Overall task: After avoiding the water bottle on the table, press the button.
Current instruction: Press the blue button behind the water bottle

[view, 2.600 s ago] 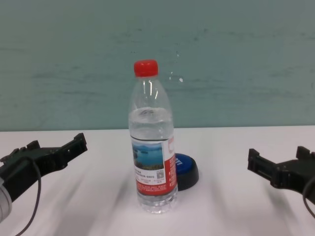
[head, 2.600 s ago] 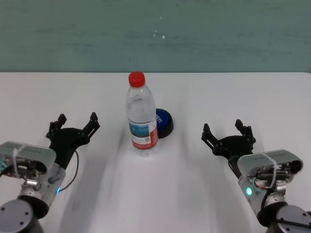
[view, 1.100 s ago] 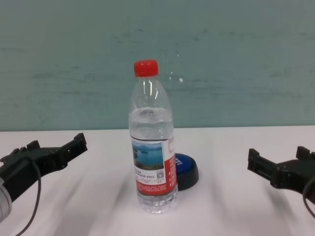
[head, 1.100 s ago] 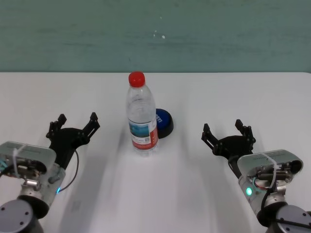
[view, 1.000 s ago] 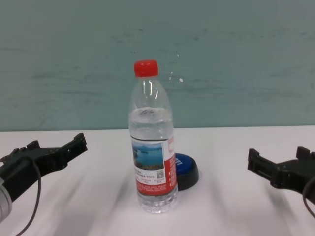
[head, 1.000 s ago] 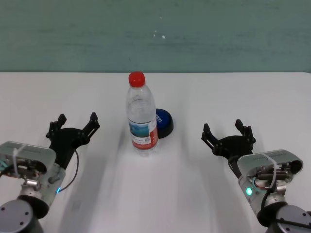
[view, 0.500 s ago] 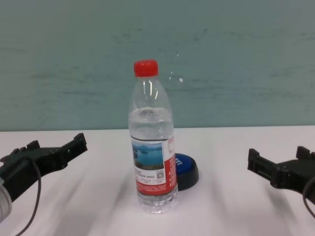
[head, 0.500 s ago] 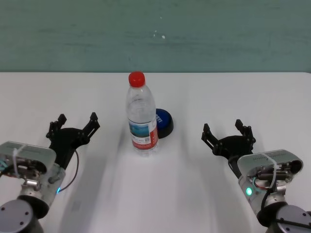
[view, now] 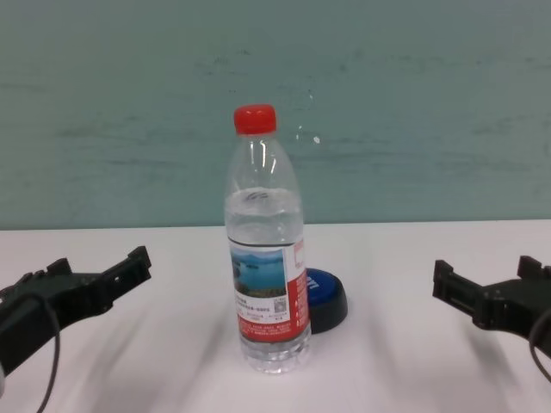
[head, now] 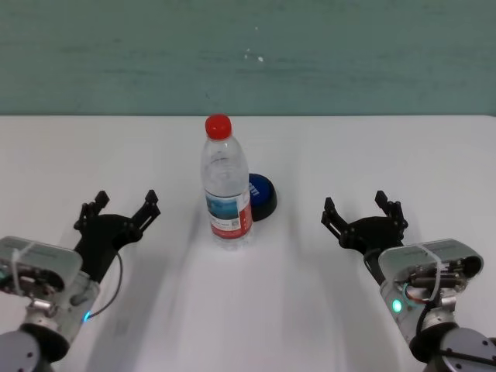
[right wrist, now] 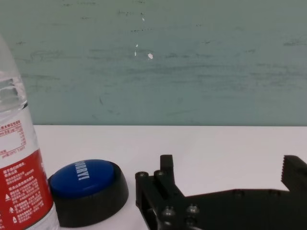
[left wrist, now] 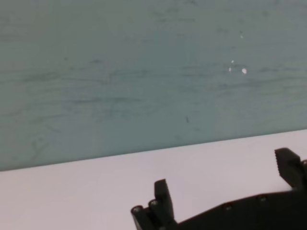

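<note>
The water bottle (head: pixel 226 186) stands upright at the middle of the white table (head: pixel 310 155), also in the chest view (view: pixel 265 249) and at the edge of the right wrist view (right wrist: pixel 19 177). The blue button (head: pixel 261 195) sits right behind it to the right, partly hidden; it shows in the chest view (view: pixel 327 297) and the right wrist view (right wrist: pixel 86 184). My left gripper (head: pixel 118 211) (view: pixel 86 280) is open and empty, left of the bottle (left wrist: pixel 225 191). My right gripper (head: pixel 363 211) (view: pixel 491 288) is open and empty, right of the button (right wrist: pixel 230 177).
A teal wall (head: pixel 248 54) runs behind the table's far edge. Bare tabletop lies between my left gripper and the bottle.
My left gripper has shifted slightly back. The right arm, bottle and button have not moved.
</note>
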Controlling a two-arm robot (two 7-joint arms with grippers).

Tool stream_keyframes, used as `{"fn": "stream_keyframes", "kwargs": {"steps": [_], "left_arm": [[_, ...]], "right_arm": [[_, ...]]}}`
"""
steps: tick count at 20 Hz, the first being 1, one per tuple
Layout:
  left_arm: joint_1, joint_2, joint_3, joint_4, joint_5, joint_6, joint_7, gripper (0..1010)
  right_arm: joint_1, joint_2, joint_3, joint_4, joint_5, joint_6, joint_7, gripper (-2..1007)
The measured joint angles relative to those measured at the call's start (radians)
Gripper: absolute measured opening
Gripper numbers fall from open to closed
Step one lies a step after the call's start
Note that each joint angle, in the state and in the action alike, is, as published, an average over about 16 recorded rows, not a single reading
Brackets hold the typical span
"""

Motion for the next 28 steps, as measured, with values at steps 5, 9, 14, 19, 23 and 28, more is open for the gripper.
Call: {"fn": "stream_keyframes", "kwargs": {"steps": [5, 9, 14, 19, 23, 28], "left_arm": [[0.025, 0.003, -0.017, -0.014, 0.001, -0.012, -0.034, 1010], [0.045, 0.008, -0.029, -0.027, 0.003, -0.025, -0.055, 1010], [0.068, 0.018, -0.045, -0.04, 0.0, -0.045, -0.079, 1010], [0.09, 0.034, -0.059, -0.056, -0.011, -0.064, -0.105, 1010], [0.108, 0.05, -0.068, -0.073, -0.025, -0.074, -0.126, 1010], [0.134, 0.073, -0.076, -0.101, -0.046, -0.077, -0.152, 1010]], "right_arm": [[0.0, 0.0, 0.0, 0.0, 0.0, 0.0, 0.0, 1004], [0.0, 0.0, 0.0, 0.0, 0.0, 0.0, 0.0, 1004], [0.0, 0.0, 0.0, 0.0, 0.0, 0.0, 0.0, 1004], [0.0, 0.0, 0.0, 0.0, 0.0, 0.0, 0.0, 1004], [0.0, 0.0, 0.0, 0.0, 0.0, 0.0, 0.0, 1004], [0.0, 0.0, 0.0, 0.0, 0.0, 0.0, 0.0, 1004]]}}
